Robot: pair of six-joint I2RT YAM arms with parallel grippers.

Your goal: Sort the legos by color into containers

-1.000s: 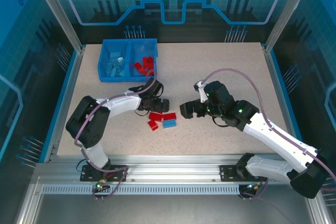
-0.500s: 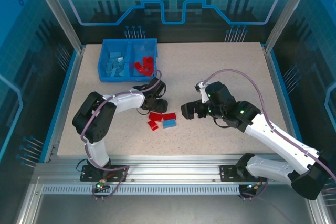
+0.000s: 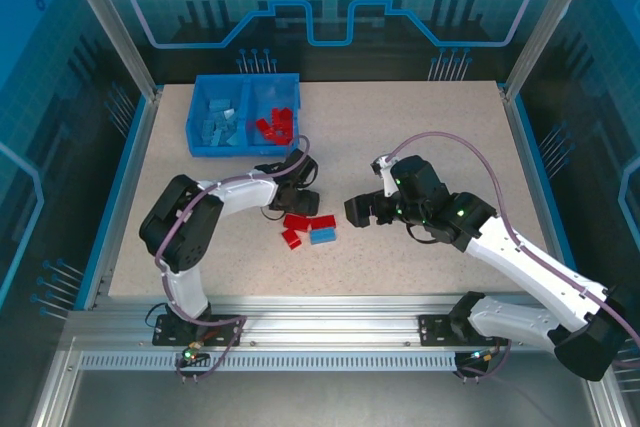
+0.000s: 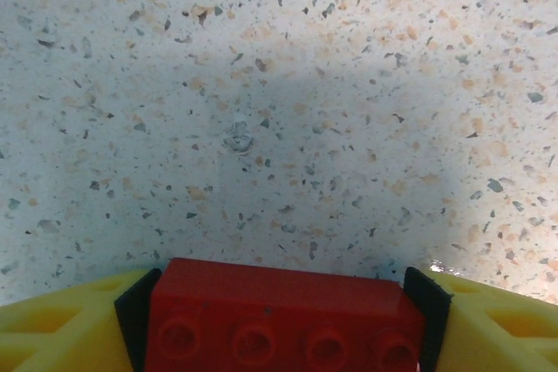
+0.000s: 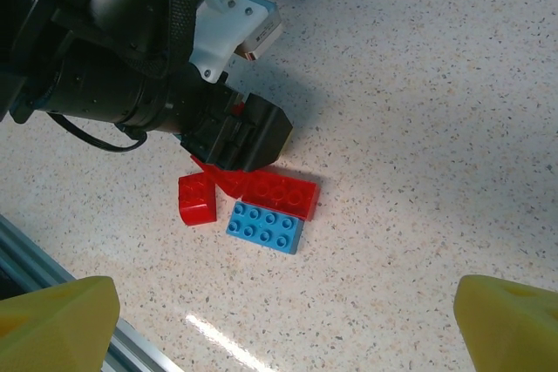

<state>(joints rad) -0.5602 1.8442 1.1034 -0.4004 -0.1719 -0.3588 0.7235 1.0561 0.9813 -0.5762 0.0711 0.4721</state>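
Left gripper (image 3: pixel 303 197) is low over the speckled table (image 3: pixel 430 137), pinching a red brick (image 4: pixel 279 324). In its wrist view the brick sits crosswise between the two yellow fingers (image 4: pixel 61 333), studs toward the camera, with a black pad (image 4: pixel 135 315) against each end. Whether the brick rests on the table or hangs just above it cannot be told.

Beyond this gripper and off to its left stands the blue bin (image 3: pixel 243 150), well apart from it. The left compartment (image 3: pixel 220 117) holds pale blue bricks (image 3: pixel 215 129), the right compartment (image 3: pixel 275 117) holds red bricks (image 3: pixel 272 127), and a divider (image 3: pixel 248 112) runs between them.

Just off the left gripper's tip, on the side toward the right gripper, four loose bricks lie flat on the table. From left to right in the right wrist view they are a small red brick (image 5: pixel 197 200), another red brick partly behind the left gripper, a blue brick (image 5: pixel 265 226) and a long red brick (image 5: pixel 283 192). The blue one lies right beside the long red one, apparently touching it.

Right gripper (image 3: pixel 352 210) faces these bricks from their far side, near them but touching none. Its jaws are spread wide, and its yellow fingertips (image 5: pixel 57 320) sit at the two bottom corners of its own view.
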